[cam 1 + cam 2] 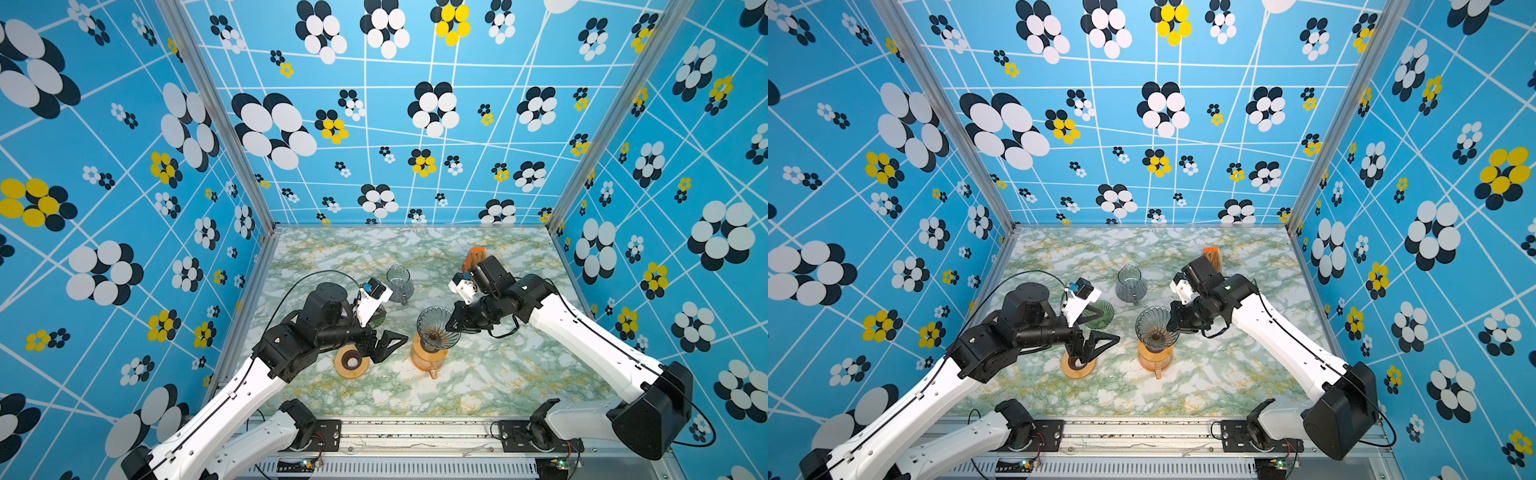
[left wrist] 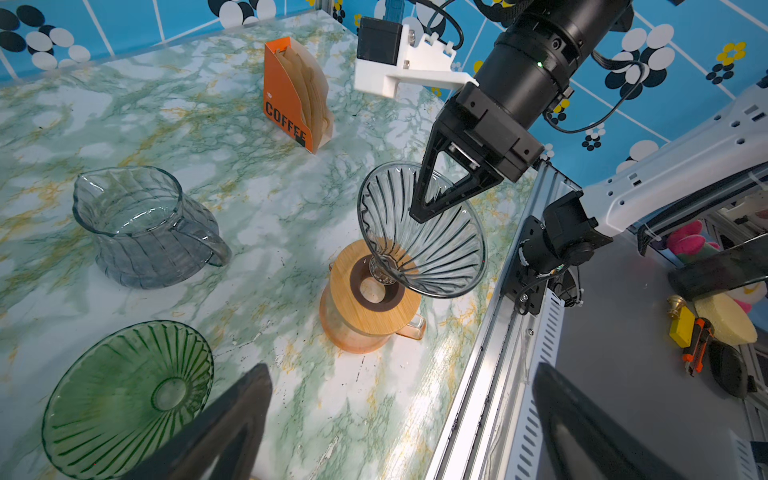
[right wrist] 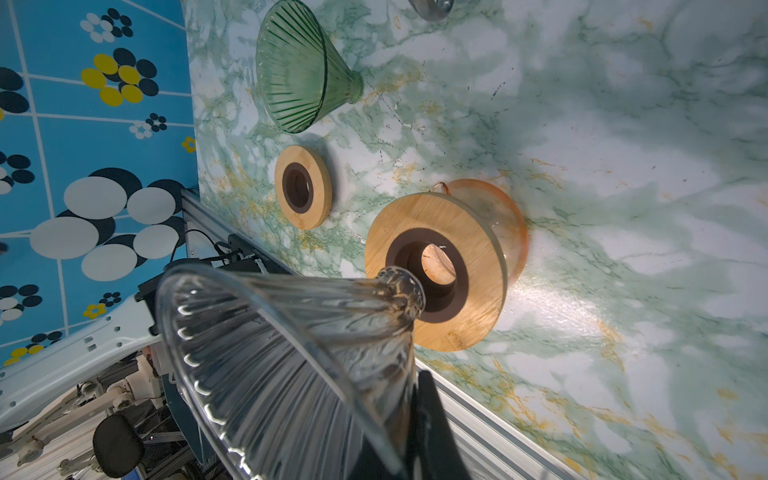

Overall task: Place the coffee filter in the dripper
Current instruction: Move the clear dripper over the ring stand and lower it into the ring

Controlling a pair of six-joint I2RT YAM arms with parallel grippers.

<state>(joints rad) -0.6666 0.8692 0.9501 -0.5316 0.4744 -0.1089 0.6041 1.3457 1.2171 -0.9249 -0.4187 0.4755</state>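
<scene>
Brown paper coffee filters (image 2: 309, 93) stand in an orange "COFFEE" box (image 1: 473, 254) at the back right of the table. My right gripper (image 1: 449, 328) (image 2: 417, 214) is shut on the rim of a ribbed grey glass dripper (image 1: 434, 326) (image 1: 1152, 326) (image 3: 291, 353). The dripper hangs tilted, its stem at the hole of the wooden collar (image 2: 353, 311) (image 3: 436, 224) on an orange carafe (image 1: 428, 361). To the left, my left gripper (image 1: 386, 349) (image 2: 399, 415) is open and empty above a loose wooden ring (image 1: 351, 368) (image 3: 303, 191).
A green glass dripper (image 1: 1100, 313) (image 2: 124, 399) lies on the marble table beside my left arm. A grey glass pitcher (image 1: 400, 284) (image 2: 141, 228) stands behind it. The metal rail (image 2: 490, 374) marks the table's front edge.
</scene>
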